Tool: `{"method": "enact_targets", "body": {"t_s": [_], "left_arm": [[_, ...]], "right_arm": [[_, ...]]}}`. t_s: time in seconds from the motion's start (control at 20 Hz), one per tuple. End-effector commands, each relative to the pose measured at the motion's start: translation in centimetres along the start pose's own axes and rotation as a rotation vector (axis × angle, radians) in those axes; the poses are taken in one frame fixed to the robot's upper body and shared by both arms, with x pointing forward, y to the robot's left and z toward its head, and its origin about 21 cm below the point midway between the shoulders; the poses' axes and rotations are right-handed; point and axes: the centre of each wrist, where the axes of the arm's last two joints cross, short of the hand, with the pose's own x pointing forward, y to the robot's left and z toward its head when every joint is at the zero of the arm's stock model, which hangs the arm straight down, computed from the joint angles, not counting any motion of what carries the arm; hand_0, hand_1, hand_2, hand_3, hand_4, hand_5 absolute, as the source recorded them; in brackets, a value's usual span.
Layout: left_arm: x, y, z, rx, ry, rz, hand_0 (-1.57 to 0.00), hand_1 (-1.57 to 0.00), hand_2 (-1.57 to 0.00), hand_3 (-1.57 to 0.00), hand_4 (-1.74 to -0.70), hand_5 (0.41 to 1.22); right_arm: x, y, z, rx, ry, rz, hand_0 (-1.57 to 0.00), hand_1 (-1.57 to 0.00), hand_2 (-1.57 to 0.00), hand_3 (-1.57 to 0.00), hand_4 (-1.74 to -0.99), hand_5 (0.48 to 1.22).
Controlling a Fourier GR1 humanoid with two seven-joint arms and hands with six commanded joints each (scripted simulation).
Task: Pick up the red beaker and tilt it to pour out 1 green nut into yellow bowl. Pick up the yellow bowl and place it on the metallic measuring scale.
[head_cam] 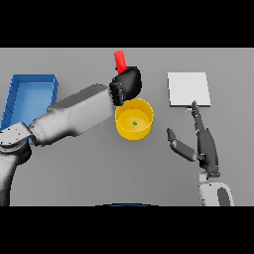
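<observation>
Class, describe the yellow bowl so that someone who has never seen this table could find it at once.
Start at the grey table and find its middle, just below the left hand holding the red beaker. The yellow bowl is the only round open container there, with one green nut inside.

The left hand (128, 83) is black, on a grey and white arm, and the beaker (119, 60) poking out above it is plain red. Just below that hand the bowl (134, 130) is yellow, with one green nut (134, 123) inside. Beyond the dark right hand (201, 141), the scale (188, 89) is pale silver-grey. Left of the left arm the tray (30, 94) is blue. The counter (149, 173) is flat grey.
</observation>
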Motion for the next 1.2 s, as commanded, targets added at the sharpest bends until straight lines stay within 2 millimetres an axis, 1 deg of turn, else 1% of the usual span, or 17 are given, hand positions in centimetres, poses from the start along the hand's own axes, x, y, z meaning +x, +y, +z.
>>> {"method": "enact_targets", "body": {"t_s": [0.0,0.1,0.15,0.25,0.35,0.45,0.5,0.55,0.6,0.65,0.7,0.8,0.9,0.95,1.0,1.05,1.15], "left_arm": [[0.3,0.2,-0.1,0.002,-0.001,-0.028,-1.57,-1.57,-1.57,-1.57,-1.73,1.221],[0.1,1.0,-0.2,-0.004,-0.001,-0.079,-1.57,-1.57,-1.57,-1.57,-1.73,1.221],[0.3,1.2,-0.4,0.0,-0.001,-0.098,-1.57,-1.57,-1.57,-1.57,-1.72,1.221],[0.2,1.5,-0.3,-0.008,-0.009,-0.143,-1.57,-1.57,-1.57,-1.57,-1.72,1.221],[-0.8,2.0,-0.2,-0.002,-0.008,-0.175,-1.57,-1.57,-1.57,-1.57,-1.72,1.221],[-3.4,3.1,0.4,-0.003,0.025,-0.199,-1.57,-1.57,-1.57,-1.57,-1.72,1.221],[-4.7,3.3,0.6,-0.002,0.06,-0.211,-1.57,-1.57,-1.57,-1.57,-1.72,1.221],[-6.2,3.5,1.1,-0.006,0.094,-0.24,-1.57,-1.57,-1.57,-1.57,-1.72,1.221],[-7.9,4.0,1.7,0.0,0.124,-0.222,-1.57,-1.57,-1.57,-1.57,-1.73,1.221],[-9.9,4.3,2.4,0.015,0.165,-0.184,-1.57,-1.57,-1.57,-1.37,-1.73,1.221],[-11.7,4.0,3.1,0.024,0.209,-0.164,-1.57,-1.57,-1.57,-1.18,-1.73,1.221],[-15.8,4.2,4.9,0.027,0.346,-0.049,-1.57,-1.57,-1.57,-1.32,-1.73,1.221],[-19.2,3.3,6.9,0.06,0.456,0.162,-1.57,-1.57,-1.57,-1.41,-1.73,1.221],[-20.7,2.5,7.9,0.096,0.508,0.301,-1.57,-1.57,-1.57,-1.44,-1.73,1.221],[-21.9,1.2,8.9,0.112,0.561,0.458,-1.57,-1.57,-1.57,-1.47,-1.73,1.221],[-23.3,-0.4,10.4,0.141,0.624,0.614,-1.57,-1.57,-1.57,-1.43,-1.74,1.221],[-24.5,-3.4,12.0,0.188,0.73,0.862,-1.57,-1.57,-1.57,-1.4,-1.74,1.221]], "right_arm": [[0.0,0.2,0.1,0.001,-0.005,0.011,0.0,0.0,0.0,0.0,-1.159,0.632],[0.1,0.2,0.2,-0.009,-0.003,0.01,0.0,0.0,0.0,0.0,-1.16,0.635],[0.1,0.2,0.5,-0.009,-0.01,0.016,0.0,0.0,0.0,0.0,-1.155,0.637],[0.2,0.4,0.5,-0.008,-0.007,-0.001,0.0,0.0,0.0,0.0,-1.151,0.634],[0.2,0.3,0.2,-0.01,0.001,-0.019,0.0,0.0,0.0,0.0,-1.152,0.635],[0.1,0.1,0.0,-0.011,-0.01,-0.031,0.0,0.0,0.0,0.0,-1.157,0.638],[0.1,0.2,-0.1,-0.008,-0.019,-0.032,0.0,0.0,0.0,0.0,-1.147,0.642],[-0.1,0.3,-0.1,0.004,-0.012,-0.031,0.0,0.0,0.0,0.0,-1.15,0.649],[-0.1,0.3,-0.2,0.003,-0.018,-0.027,0.0,0.0,0.0,0.0,-1.154,0.654],[0.0,0.4,-0.4,-0.001,-0.028,-0.02,0.0,0.0,0.0,0.0,-1.156,0.659],[0.0,0.4,-0.2,-0.008,-0.033,-0.014,0.0,0.0,0.0,0.0,-1.16,0.66],[0.1,0.4,-0.1,0.0,-0.044,-0.013,0.0,0.0,0.0,0.0,-1.161,0.661],[-0.1,0.9,0.0,0.016,-0.03,-0.036,0.0,0.0,0.0,0.0,-1.156,0.658],[0.2,0.7,-0.3,0.009,-0.036,-0.019,0.0,0.0,0.0,0.0,-1.152,0.652],[0.0,0.8,-0.5,0.0,-0.021,0.001,0.0,0.0,0.0,0.0,-1.146,0.641],[0.1,0.7,-0.6,-0.003,-0.024,0.026,0.0,0.0,0.0,0.0,-1.14,0.637],[0.0,0.9,-0.7,-0.002,-0.029,0.02,0.0,0.0,0.0,0.0,-1.142,0.63]]}}
